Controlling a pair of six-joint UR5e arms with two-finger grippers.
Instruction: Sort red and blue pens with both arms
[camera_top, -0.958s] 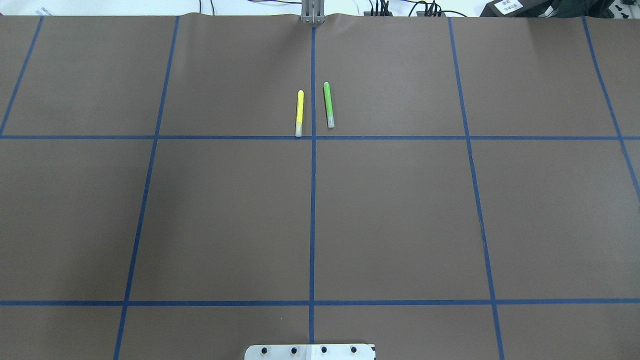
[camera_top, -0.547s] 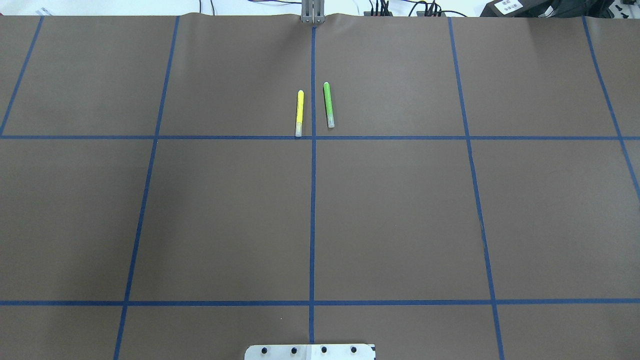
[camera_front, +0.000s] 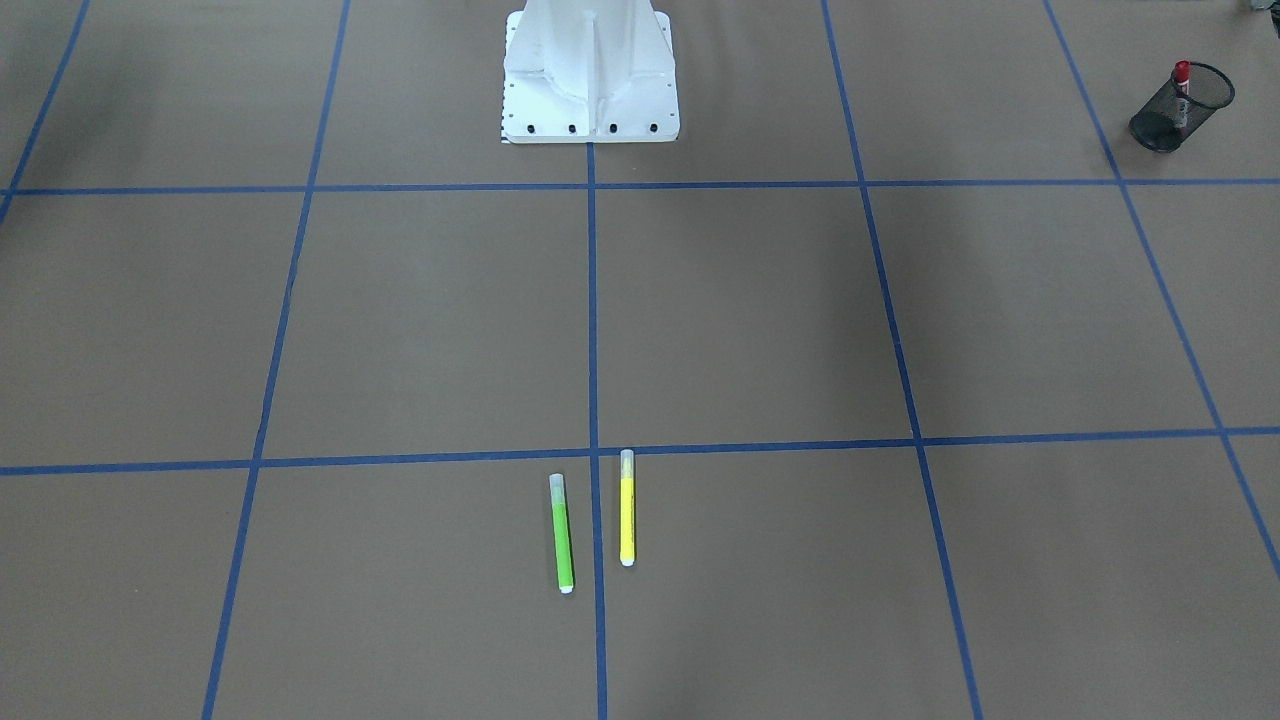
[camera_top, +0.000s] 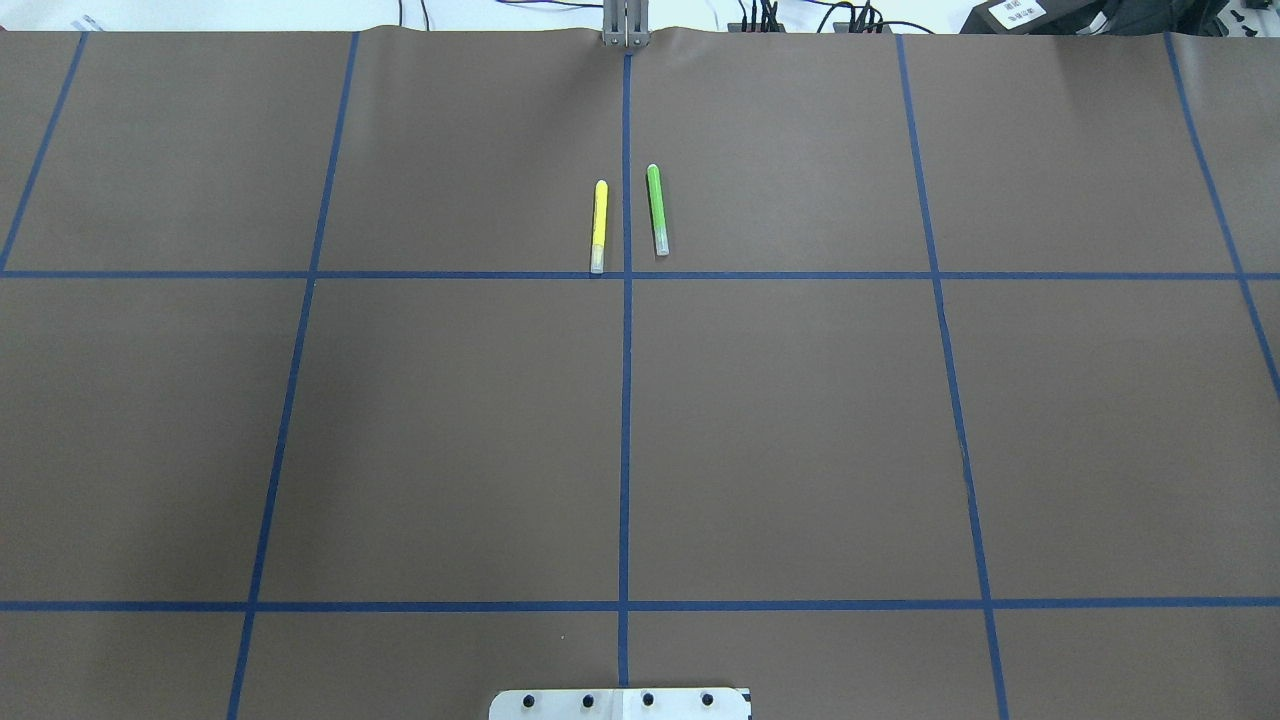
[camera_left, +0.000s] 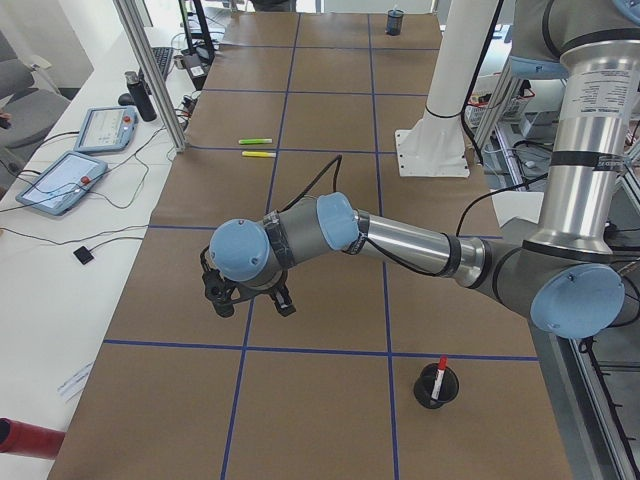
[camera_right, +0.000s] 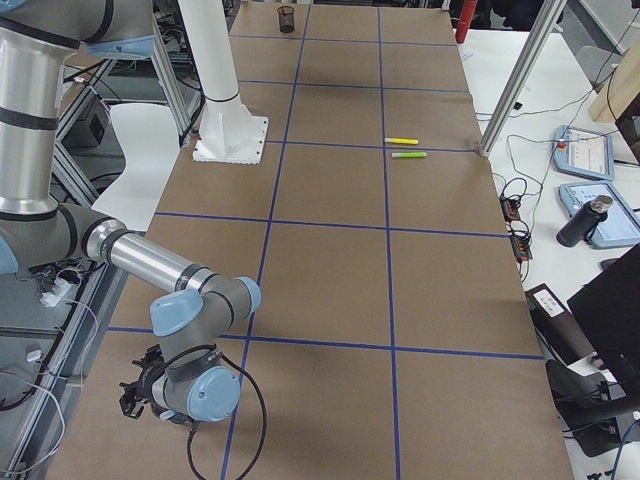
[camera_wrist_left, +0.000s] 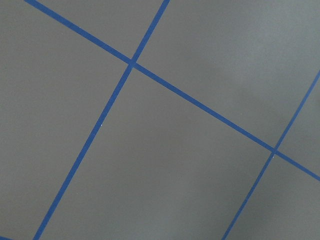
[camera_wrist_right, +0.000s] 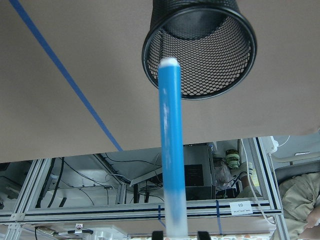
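The blue pen (camera_wrist_right: 170, 150) points down into the mouth of a black mesh cup (camera_wrist_right: 235, 65) in the right wrist view. My right gripper (camera_wrist_right: 180, 233) is just behind its pale cap end, the fingertips (camera_wrist_right: 157, 234) standing slightly apart from the barrel, so it looks open. In the exterior right view this gripper (camera_right: 142, 390) hangs low over the near table corner. The red pen (camera_front: 1181, 75) stands in another mesh cup (camera_front: 1160, 120). My left gripper (camera_left: 247, 300) hovers over bare paper; it is open.
A yellow marker (camera_top: 599, 226) and a green marker (camera_top: 656, 209) lie side by side at the far middle, either side of the centre tape line. The white robot base (camera_front: 590, 70) stands mid-table. Tablets (camera_left: 60, 180) and a bottle (camera_left: 138, 95) sit beside the table.
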